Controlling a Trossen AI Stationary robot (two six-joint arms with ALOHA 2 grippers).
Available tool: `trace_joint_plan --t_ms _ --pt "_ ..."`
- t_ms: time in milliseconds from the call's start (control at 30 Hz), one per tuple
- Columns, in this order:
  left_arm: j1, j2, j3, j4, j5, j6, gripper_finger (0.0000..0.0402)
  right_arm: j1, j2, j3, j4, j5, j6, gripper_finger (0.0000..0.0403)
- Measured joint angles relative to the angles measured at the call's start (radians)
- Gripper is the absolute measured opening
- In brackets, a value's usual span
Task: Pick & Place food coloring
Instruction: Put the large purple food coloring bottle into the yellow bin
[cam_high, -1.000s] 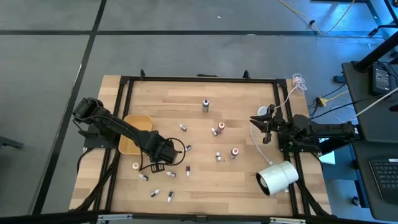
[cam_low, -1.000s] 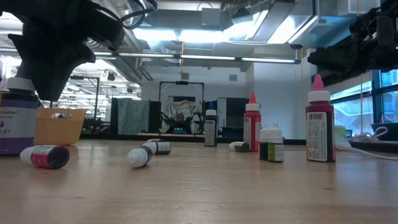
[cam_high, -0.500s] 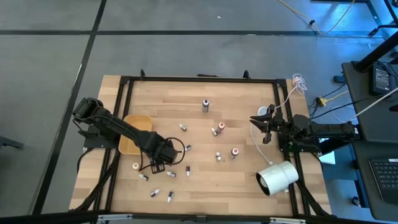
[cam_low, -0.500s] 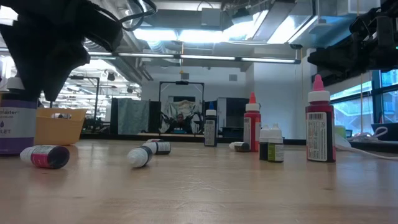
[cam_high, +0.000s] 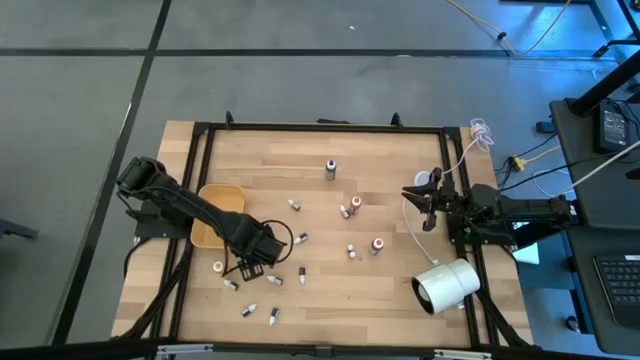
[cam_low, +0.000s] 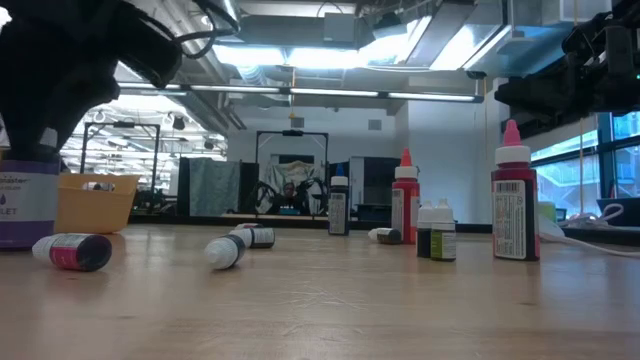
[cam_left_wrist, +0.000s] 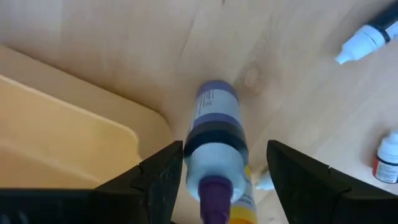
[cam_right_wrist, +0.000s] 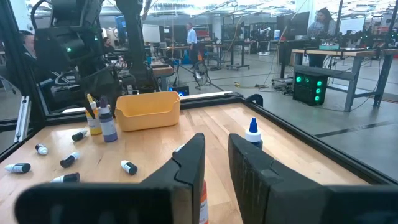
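Note:
A purple food coloring bottle stands upright on the table beside the tan tray's near right corner, with a yellow bottle next to it. My left gripper hangs open over the purple bottle, one finger on either side of its cap; I see no touch. Several more small bottles lie or stand across the table's middle. My right gripper hovers partly open at the table's right side, holding nothing.
A large white cylinder lies at the near right. White cables trail over the right side. A black frame rims the table. Red-capped bottles stand upright in the middle; others lie near the front left.
My left gripper has opened and moved a little sideways over the purple bottle. The bottle stays upright on the table beside the tray.

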Motion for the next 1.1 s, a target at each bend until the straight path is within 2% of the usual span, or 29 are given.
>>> trace_joint_plan --t_ms 233,600,867,1100 --pt "-0.002 0.000 -0.067 0.035 0.026 -0.030 0.0209 0.000 0.000 0.000 0.000 0.000 0.000 0.0075" --pt "-0.002 0.000 -0.075 0.051 -0.030 0.005 0.0153 0.000 0.000 0.000 0.000 0.000 0.000 0.0075" --pt "-0.002 -0.005 -0.073 0.052 -0.038 0.013 0.0150 0.000 0.000 0.000 0.000 0.000 0.000 0.0075" --pt "0.015 -0.060 -0.010 0.049 -0.083 0.050 0.0150 0.000 0.000 0.000 0.000 0.000 0.000 0.0075"
